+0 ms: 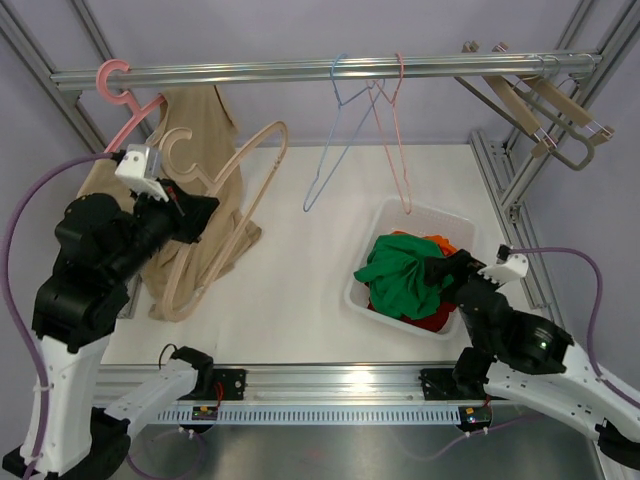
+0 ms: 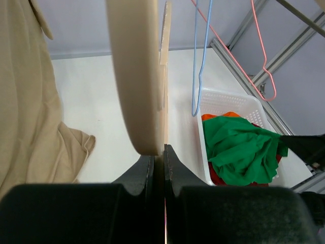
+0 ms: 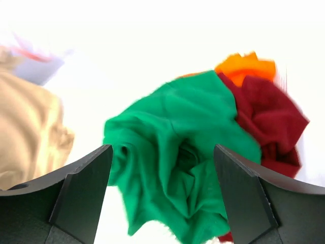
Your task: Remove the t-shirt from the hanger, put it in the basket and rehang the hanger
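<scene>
A tan t-shirt point(image 1: 205, 120) hangs from near the rail at the back left and drapes down onto the table; it also shows in the left wrist view point(image 2: 25, 101). A big beige hanger point(image 1: 262, 160) is off the rail and tilted in front of the shirt, its lower end lying over the cloth. My left gripper point(image 1: 198, 215) is shut on the hanger's edge point(image 2: 137, 76), with the jaws pressed together point(image 2: 163, 152). My right gripper point(image 1: 442, 268) is open and empty, just above a green garment point(image 3: 172, 152) in the basket.
A white basket point(image 1: 425, 212) at the right holds green point(image 1: 400, 272), red and orange clothes. A pink hanger point(image 1: 118, 82), a blue wire hanger point(image 1: 335, 140) and a pink wire hanger point(image 1: 395, 130) hang on the rail point(image 1: 300, 70). Wooden hangers point(image 1: 530, 105) hang at the back right.
</scene>
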